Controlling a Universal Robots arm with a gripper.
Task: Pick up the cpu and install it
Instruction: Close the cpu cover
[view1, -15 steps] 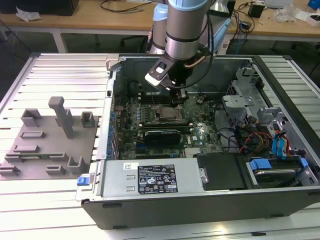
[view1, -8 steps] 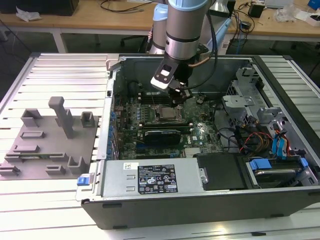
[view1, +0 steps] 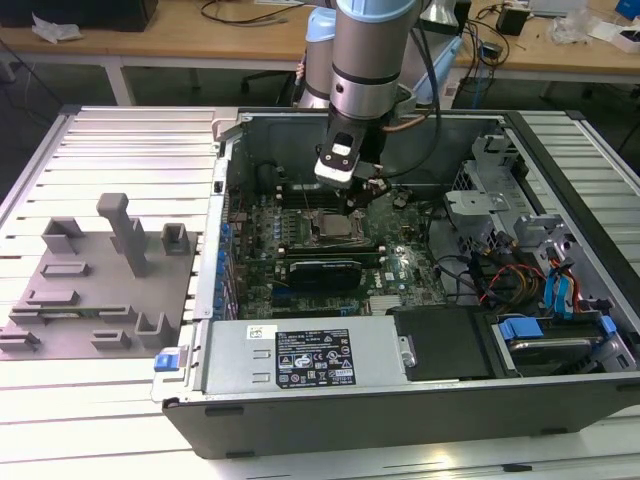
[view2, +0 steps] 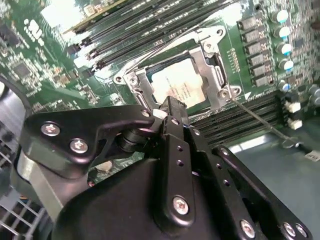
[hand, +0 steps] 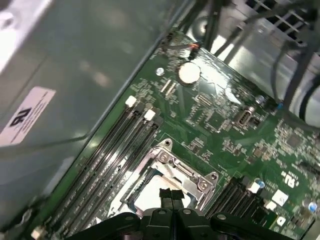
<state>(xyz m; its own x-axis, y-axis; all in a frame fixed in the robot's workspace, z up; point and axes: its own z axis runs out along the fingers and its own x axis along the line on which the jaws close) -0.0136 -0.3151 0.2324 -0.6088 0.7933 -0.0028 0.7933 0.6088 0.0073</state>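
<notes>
Gripper (view2: 172, 105): is hanging low over the motherboard (view2: 45, 65), tips pressed together and gripping nothing.
Cpu (view2: 182, 85): is lying flat inside the socket frame (view2: 216, 75), directly beneath the gripper's tips. Whether they are touching it cannot be told.

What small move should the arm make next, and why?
Probably lift the gripper straight up: the cpu already lies inside the socket frame, and the shut fingers above it hold nothing.
</notes>
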